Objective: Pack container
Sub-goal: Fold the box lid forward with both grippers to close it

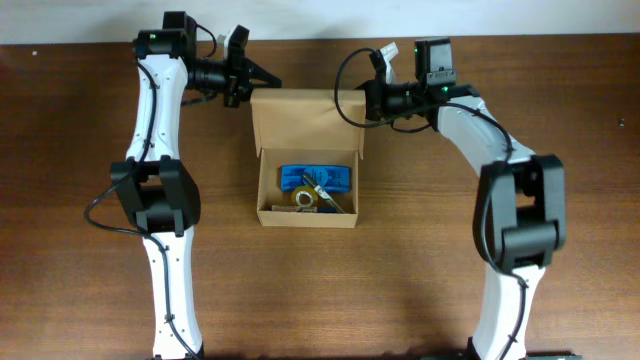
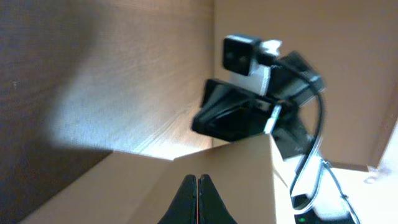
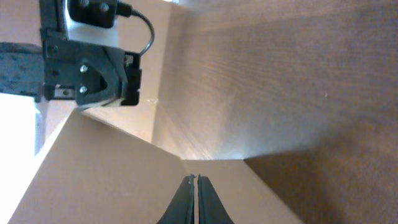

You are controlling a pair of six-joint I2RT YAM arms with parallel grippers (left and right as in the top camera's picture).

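Container: small plain brown cardboard box (image 1: 305,120), flap lid open, mid-table between the arms.
Left gripper (image 2: 197,182): fingers pressed together, by the flap's corner.
Right gripper (image 3: 196,182): fingers together, at the flap's edge.
Surface: dark brown wood-grain table (image 1: 80,150).
Room: pale wall strip (image 1: 300,18) beyond the table.

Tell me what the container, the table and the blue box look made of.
The container looks like matte plain brown cardboard, creased at the flap. The table shows dark grain lines and slight sheen: wood or wood-look laminate, unclear which. The blue box is probably printed card, too small to be sure.
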